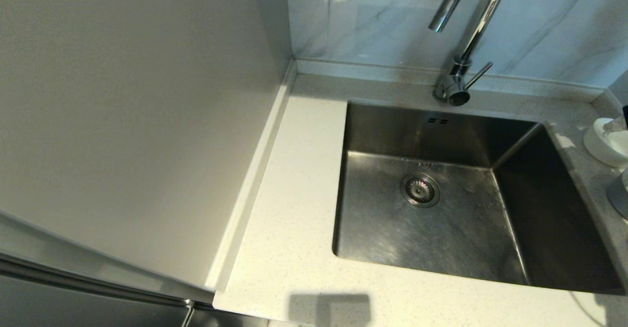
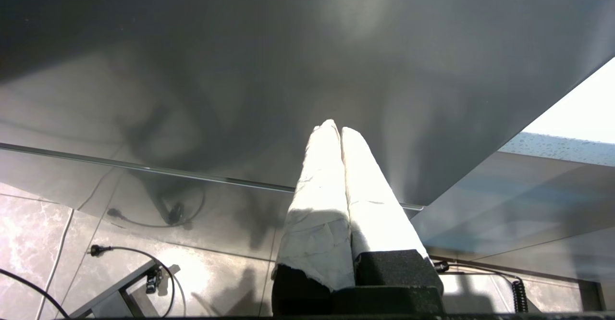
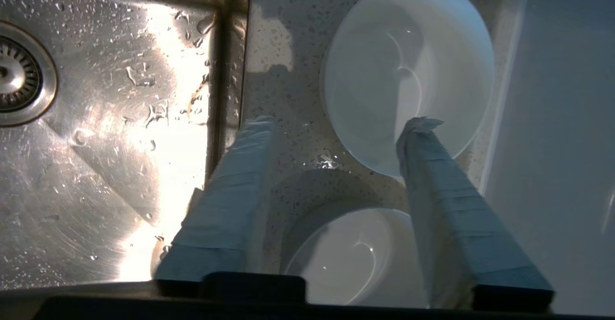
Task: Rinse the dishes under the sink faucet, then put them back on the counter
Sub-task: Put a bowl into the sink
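Right claw [image 3: 336, 128] hangs open above the bench [image 3: 288, 94], its two wrapped fingers [image 3: 226, 200] spread wide and holding nothing. Beyond its fingertips sits a white bowl [image 3: 384, 55], round and shallow with a smooth glossy inside; one fingertip overlaps its rim in the right wrist view, though contact cannot be judged. Between the fingers, nearer the wrist, sits a second white bowl [image 3: 355, 257], much the same in shape. Both rest on the speckled bench beside the sink [image 3: 105, 132], whose steel floor is wet with droplets around the round drain [image 3: 19, 77]. From the head view, the faucet [image 1: 466, 37] rises behind the sink, a curved chrome tap. Left claw [image 2: 336, 130] is closed and empty, parked low beside a grey cabinet panel [image 2: 240, 70] above the tiled floor [image 2: 43, 243].
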### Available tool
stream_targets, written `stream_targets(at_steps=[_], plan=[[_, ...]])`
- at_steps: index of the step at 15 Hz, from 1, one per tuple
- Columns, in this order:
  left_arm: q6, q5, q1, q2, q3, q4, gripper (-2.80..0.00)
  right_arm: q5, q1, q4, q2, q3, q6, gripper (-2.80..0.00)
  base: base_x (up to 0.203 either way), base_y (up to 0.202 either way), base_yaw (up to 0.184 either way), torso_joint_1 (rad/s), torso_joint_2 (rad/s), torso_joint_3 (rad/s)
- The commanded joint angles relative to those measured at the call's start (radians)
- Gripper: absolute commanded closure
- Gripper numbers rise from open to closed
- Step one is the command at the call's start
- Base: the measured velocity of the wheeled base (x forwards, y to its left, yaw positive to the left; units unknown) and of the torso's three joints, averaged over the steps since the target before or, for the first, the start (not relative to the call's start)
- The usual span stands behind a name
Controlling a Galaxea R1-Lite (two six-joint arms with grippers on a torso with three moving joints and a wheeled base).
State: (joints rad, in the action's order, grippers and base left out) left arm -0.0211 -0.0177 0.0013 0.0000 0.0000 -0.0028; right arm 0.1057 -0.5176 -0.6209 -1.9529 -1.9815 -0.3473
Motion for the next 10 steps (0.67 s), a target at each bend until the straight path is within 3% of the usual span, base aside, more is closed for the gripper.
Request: stream_targets(at_steps=[1, 10], plan=[[0.000, -0.001, 0.000, -0.003, 0.000, 0.000, 0.00, -0.001, 0.001, -0.003, -0.022, 0.001, -0.004, -2.80, 0.000, 0.000, 0.000, 0.000, 0.00, 0.000], [0.000, -0.001, 0.000, -0.003, 0.000, 0.000, 0.00, -0.040, 0.002, 0.158, -0.185, -0.009, -0.033, -2.80, 0.000, 0.000, 0.000, 0.000, 0.00, 0.000]])
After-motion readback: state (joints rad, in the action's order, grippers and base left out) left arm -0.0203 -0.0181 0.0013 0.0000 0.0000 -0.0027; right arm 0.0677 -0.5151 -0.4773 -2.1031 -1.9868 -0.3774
